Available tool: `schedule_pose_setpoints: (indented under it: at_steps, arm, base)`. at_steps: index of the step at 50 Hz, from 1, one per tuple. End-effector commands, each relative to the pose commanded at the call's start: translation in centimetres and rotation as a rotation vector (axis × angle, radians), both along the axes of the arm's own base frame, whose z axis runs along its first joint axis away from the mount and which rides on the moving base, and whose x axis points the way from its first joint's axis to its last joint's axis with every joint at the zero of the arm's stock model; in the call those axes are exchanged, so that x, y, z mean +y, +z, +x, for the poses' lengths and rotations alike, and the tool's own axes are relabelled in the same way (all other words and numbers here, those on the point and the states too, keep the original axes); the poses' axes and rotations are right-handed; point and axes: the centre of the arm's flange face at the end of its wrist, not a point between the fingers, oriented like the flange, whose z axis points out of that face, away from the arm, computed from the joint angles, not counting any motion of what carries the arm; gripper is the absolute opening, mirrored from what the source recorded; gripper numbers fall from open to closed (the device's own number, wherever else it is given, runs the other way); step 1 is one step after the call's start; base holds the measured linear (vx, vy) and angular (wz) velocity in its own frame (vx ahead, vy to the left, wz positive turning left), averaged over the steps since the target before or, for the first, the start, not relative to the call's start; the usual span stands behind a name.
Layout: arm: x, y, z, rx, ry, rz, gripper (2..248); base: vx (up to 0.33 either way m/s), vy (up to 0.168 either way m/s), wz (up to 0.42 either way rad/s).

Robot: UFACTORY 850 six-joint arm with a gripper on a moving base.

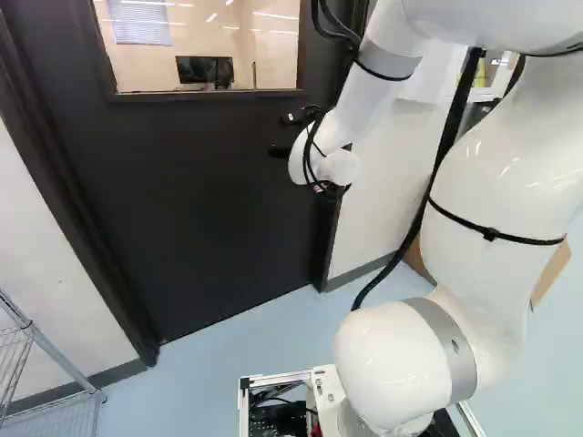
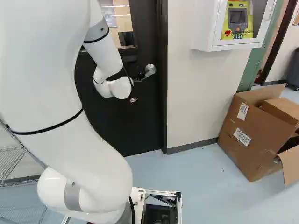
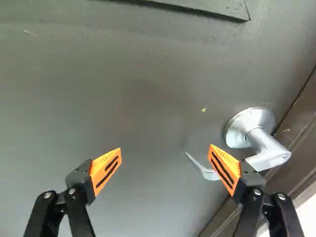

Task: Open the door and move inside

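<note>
The door [image 1: 200, 218] is shut; its handle [image 3: 270, 149] is mounted near the edge beside the frame [image 3: 302, 136]. The claw [image 3: 166, 148] is spread open, the handle's tip partly overlapped by one finger. If it is advanced off-centre, the handle may be jammed or missed by that finger.

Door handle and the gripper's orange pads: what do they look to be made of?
Door handle: metal, likely satin-finished, from its silvery grey and soft highlights. Pads: matt, perhaps rubber or printed plastic, given their fine ridges; the look leaves which open.
</note>
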Motion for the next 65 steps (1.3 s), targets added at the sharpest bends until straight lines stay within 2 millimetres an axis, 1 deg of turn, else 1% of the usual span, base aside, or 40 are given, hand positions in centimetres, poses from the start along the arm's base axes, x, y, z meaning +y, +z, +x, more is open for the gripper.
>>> schedule_pose_setpoints:
  at_steps: [19, 30, 48, 65]
  arm:
    - [-0.7, -2.0, 0.8, 0.042, -0.016, -0.002, 247]
    - [-1.3, -3.2, 1.6, 0.064, -0.028, -0.002, 247]
    - [-1.8, -5.4, 4.1, 0.095, -0.040, -0.003, 247]
    - [-2.0, -7.2, 7.1, 0.116, -0.077, 0.015, 247]
  base:
    - [0.000, 0.000, 0.000]
    - [0.000, 0.000, 0.000]
    - [0.000, 0.000, 0.000]
    - [0.000, 0.000, 0.000]
